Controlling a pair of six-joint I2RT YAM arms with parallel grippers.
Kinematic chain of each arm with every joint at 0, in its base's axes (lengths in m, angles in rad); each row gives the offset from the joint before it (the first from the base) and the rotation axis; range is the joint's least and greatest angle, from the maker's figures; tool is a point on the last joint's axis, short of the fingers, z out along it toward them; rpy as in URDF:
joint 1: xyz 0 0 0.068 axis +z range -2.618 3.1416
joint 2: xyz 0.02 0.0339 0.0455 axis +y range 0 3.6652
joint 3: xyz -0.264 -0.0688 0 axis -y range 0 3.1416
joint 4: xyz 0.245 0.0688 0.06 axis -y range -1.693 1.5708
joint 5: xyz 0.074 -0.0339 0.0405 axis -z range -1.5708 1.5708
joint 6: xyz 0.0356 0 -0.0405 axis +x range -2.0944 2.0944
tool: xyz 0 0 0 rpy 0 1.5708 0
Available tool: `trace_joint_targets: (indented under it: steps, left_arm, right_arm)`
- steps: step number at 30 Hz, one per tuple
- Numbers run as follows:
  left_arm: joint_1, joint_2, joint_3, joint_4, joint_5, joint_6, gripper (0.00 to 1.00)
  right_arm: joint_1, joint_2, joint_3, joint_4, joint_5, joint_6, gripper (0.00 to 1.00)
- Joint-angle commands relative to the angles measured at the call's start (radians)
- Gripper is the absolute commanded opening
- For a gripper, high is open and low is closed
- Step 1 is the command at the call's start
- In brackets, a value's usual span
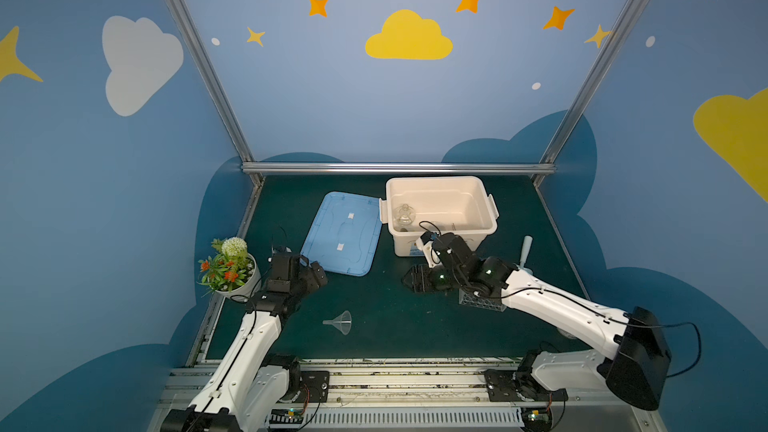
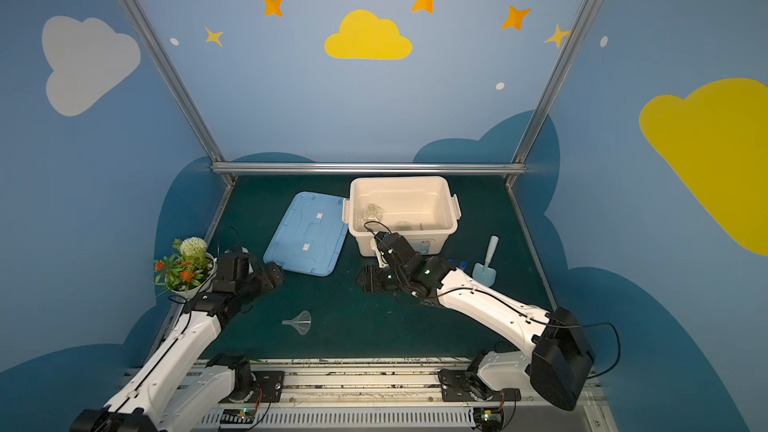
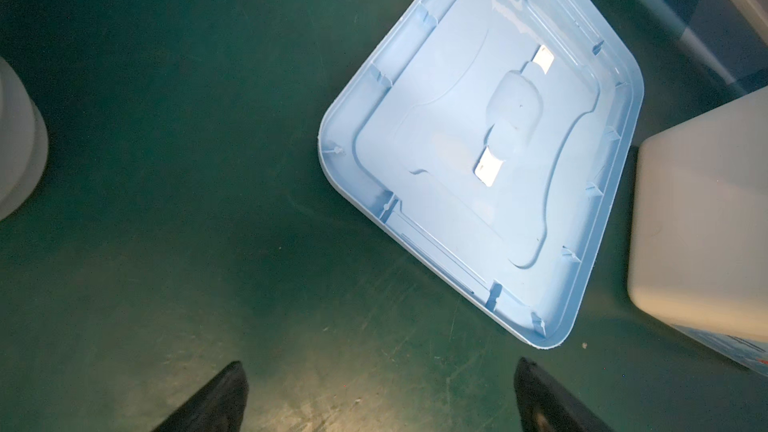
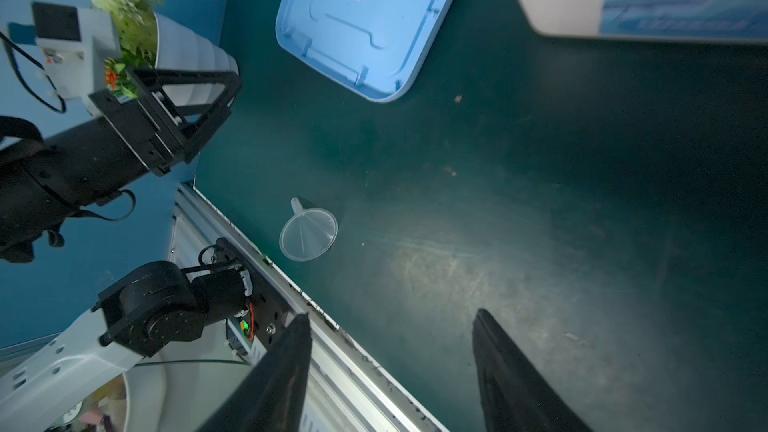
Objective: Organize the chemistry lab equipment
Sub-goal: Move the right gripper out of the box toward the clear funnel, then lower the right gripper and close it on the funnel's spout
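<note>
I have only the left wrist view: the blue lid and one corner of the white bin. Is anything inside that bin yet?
Observer: Yes. A glass flask stands inside the bin, at its left end in both top views.
Operator: What is not packed yet?
Observer: A clear funnel lies on its side near the front edge, between the two arms.
Operator: Is the other arm carrying something?
Observer: No. In the right wrist view the right gripper has its fingers apart with nothing between them.
</note>
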Motion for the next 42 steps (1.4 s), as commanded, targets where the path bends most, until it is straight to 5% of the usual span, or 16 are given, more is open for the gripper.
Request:
trace_joint_targets:
  steps: [1,12,42]
  left_arm:
    - [0.013,0.014,-0.002,0.039,0.032,-0.012,1.0]
    - [0.038,0.006,-0.022,0.097,0.083,-0.049,1.0]
    - [0.038,-0.006,-0.071,0.168,0.105,-0.064,1.0]
  right_arm:
    - [0.078,0.053,0.006,0.105,-0.026,0.039,0.57]
    - [0.238,0.271,0.029,0.229,-0.076,0.024,0.5]
    - [0.298,0.67,0.357,0.202,-0.203,0.022,0.42]
